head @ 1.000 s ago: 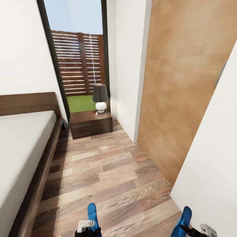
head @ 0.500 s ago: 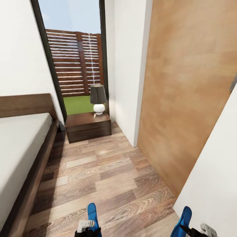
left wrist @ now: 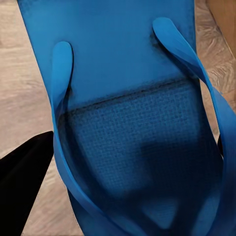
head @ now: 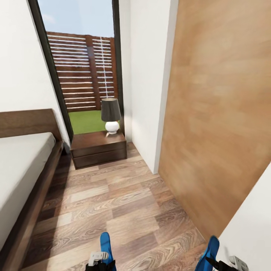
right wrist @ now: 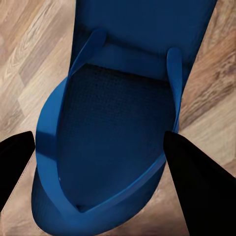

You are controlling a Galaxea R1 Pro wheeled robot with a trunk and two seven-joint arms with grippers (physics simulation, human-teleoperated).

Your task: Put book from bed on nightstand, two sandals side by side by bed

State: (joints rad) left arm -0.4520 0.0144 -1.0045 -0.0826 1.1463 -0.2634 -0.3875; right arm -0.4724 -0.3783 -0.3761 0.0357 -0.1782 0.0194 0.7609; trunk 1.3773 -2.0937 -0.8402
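While the head view looks down a narrow stretch of the bedroom point(head: 22, 64), its white walls and brown wood wall panel point(head: 218, 113) stand to the right of the bed point(head: 19, 169), and a tall dark-framed window point(head: 81, 60) rises beyond the bed's headboard. Through that window show a slatted wooden fence point(head: 84, 71), a strip of green grass and pale sky. Only one side of the bed is in view: plain light-grey mattress on a dark brown platform frame, with the headboard against the white wall. Grey-brown wood-plank floor point(head: 113, 199) runs alongside the bed, between its frame and the wall panel.

Just beyond the bed's head end, below the window, stands the nightstand point(head: 98, 148), a low dark brown cabinet with two drawers. On its top surface sits a table lamp point(head: 110, 115) with a dark shade and a round white base.

Nearest the camera, well short of the nightstand and off the bed's side, both sandals are held above the floor. The left gripper point(head: 101, 259) has its jaws closed on one bright blue sandal point(head: 105, 242), whose heel end sticks up past the gripper; the left wrist view shows its sole and thin straps point(left wrist: 128, 118) close up over the planks. The right gripper point(head: 224, 263) likewise grips the other sandal point(head: 211, 250), farther from the bed and close to the white wall; the right wrist view shows this sandal point(right wrist: 123, 142) between two dark fingers point(right wrist: 196, 182).
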